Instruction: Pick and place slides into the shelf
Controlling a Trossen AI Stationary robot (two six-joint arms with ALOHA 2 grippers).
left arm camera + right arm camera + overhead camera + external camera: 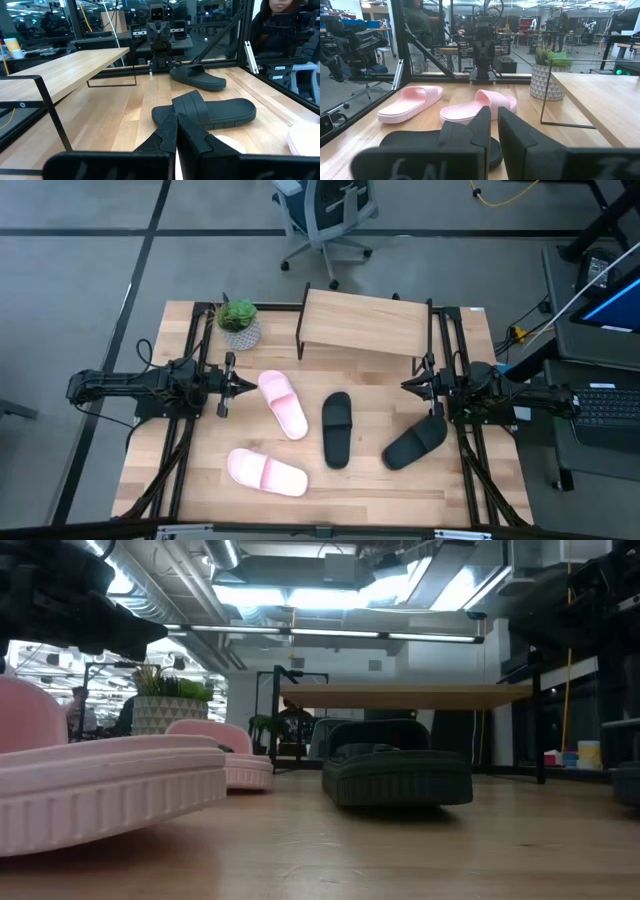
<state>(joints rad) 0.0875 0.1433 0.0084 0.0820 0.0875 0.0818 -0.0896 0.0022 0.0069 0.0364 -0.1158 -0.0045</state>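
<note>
Two pink slides lie sole-down on the table: one left of centre [283, 403], one near the front [266, 472]. Two black slides lie flat too: one at centre [336, 428], one at the right [415, 444]. The shelf [363, 324] stands at the far edge on its black frame. My left gripper [245, 385] is shut and empty at the left, just left of the upper pink slide. My right gripper [410, 386] is shut and empty at the right, above the right black slide's far end. Both fingers pairs show closed in the wrist views [176, 131] [493, 125].
A potted plant [238, 324] stands at the far left, beside the shelf. Black rails [190, 395] [462, 395] run along both table sides. An office chair [325, 215] stands beyond the far edge. A person [280, 20] sits beyond the table's side.
</note>
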